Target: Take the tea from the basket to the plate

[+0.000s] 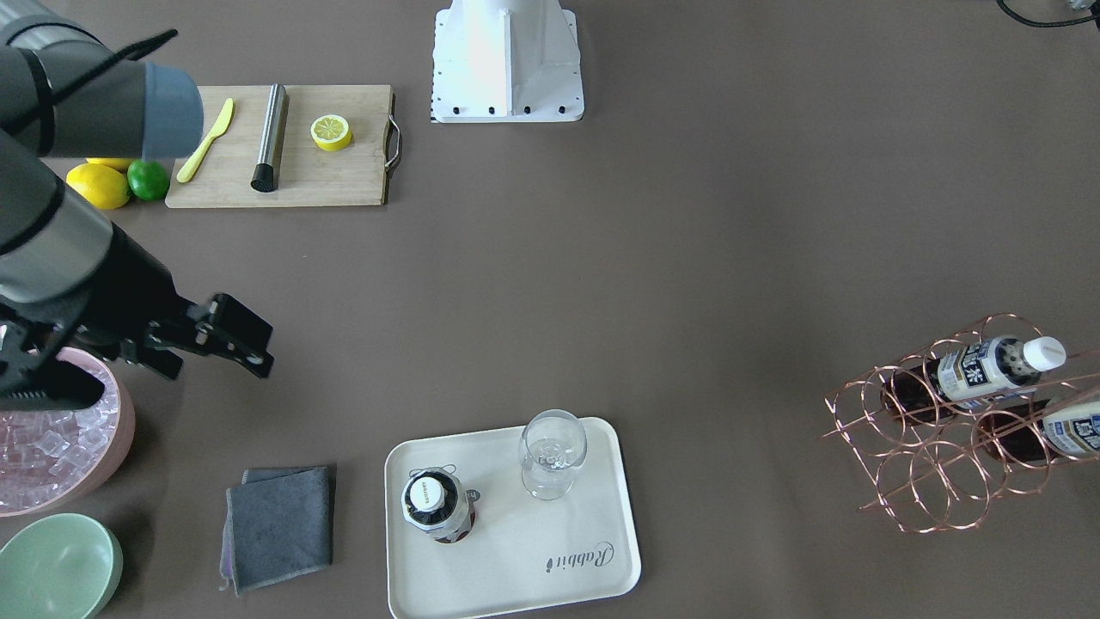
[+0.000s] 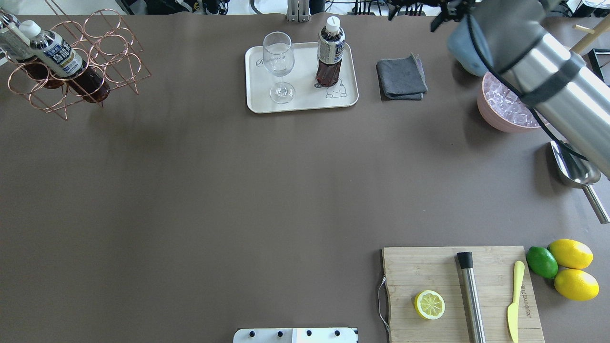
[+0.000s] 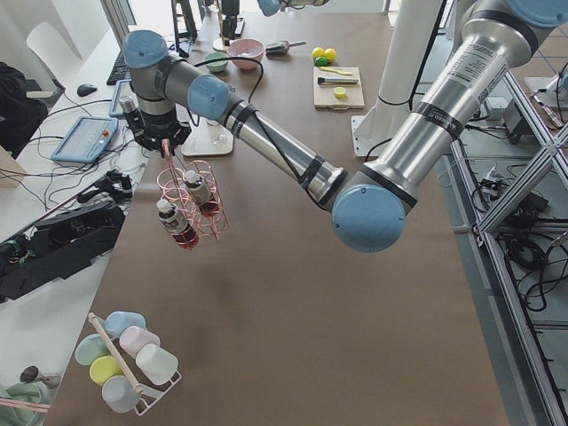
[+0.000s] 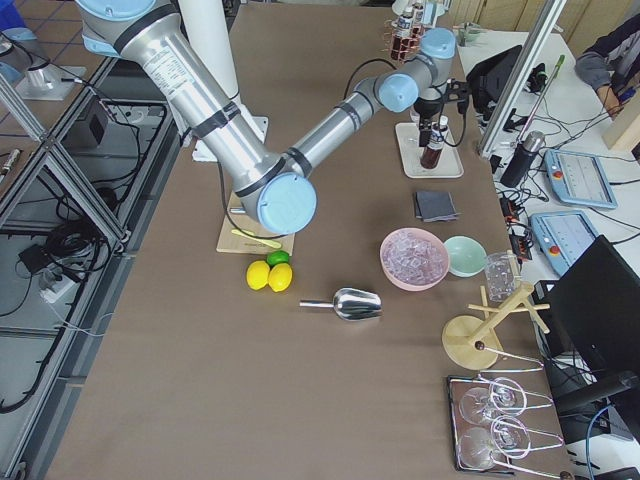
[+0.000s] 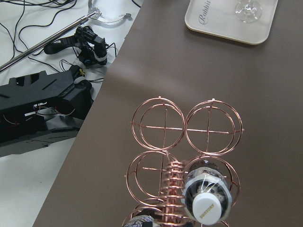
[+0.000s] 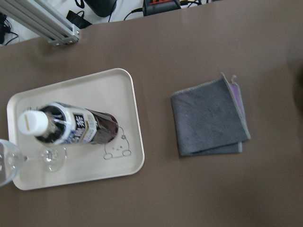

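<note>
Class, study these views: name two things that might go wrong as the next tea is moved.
The basket is open wire; pulling a leaning tea may drag or tip it. The plate already holds a standing tea and a glass; another bottle set down might knock either.

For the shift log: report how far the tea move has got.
Done: one tea bottle stands upright on the cream tray, beside the glass. In hand: the copper wire basket, held by the left end effector; the right end effector is open and clear of it. Remaining: two tea bottles sit in the copper wire basket, if wanted too.
</note>
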### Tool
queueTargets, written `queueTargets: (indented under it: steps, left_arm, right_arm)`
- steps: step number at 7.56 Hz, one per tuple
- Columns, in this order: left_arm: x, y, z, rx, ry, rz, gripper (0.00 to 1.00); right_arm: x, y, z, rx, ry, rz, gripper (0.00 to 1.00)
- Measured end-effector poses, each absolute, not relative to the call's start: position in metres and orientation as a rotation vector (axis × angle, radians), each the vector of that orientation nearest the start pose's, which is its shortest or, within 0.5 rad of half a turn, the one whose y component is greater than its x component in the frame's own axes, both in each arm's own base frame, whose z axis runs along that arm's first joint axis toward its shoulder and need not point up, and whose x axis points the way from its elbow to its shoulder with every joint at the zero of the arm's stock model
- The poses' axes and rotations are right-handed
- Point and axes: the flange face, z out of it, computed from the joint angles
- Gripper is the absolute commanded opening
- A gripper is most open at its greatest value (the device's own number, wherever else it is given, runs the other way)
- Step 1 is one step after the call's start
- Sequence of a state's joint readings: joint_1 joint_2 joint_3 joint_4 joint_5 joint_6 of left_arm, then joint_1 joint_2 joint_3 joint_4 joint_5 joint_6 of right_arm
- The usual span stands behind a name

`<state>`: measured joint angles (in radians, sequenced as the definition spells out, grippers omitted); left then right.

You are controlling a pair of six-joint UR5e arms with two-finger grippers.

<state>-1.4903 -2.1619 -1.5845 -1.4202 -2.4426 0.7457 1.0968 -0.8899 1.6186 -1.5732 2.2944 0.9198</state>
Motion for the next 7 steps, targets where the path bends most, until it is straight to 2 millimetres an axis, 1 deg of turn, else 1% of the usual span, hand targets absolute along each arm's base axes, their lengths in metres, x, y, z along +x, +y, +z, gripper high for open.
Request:
queueTargets:
  steps: [1, 2, 3, 4, 5, 6, 7]
  left_arm:
    - [-0.005, -0.696, 0.312, 0.720, 0.669, 1.025, 0.00]
    - [-0.005, -0.704, 0.318, 0.731, 0.649, 1.084, 0.00]
    - [-0.004, -0.712, 0.330, 0.740, 0.634, 1.149, 0.00]
    - [-0.003, -0.720, 0.346, 0.757, 0.618, 1.207, 0.00]
    - [-0.001, -0.726, 0.358, 0.774, 0.605, 1.243, 0.00]
    - [0.001, -0.729, 0.366, 0.785, 0.595, 1.268, 0.00]
    - [0.001, -0.730, 0.368, 0.794, 0.584, 1.288, 0.00]
  right_arm:
    - [-0.216, -0.590, 0.253, 0.075, -0.943, 0.119, 1.00]
    - [-0.183, -0.566, 0.274, 0.058, -0.906, 0.111, 1.00]
    - [-0.152, -0.550, 0.295, 0.036, -0.866, 0.113, 1.00]
    - [-0.120, -0.535, 0.323, 0.015, -0.830, 0.108, 1.00]
    - [-0.082, -0.522, 0.361, -0.003, -0.798, 0.103, 1.00]
    - [-0.055, -0.507, 0.401, -0.041, -0.774, 0.096, 1.00]
    - [-0.036, -0.493, 0.430, -0.072, -0.761, 0.092, 1.00]
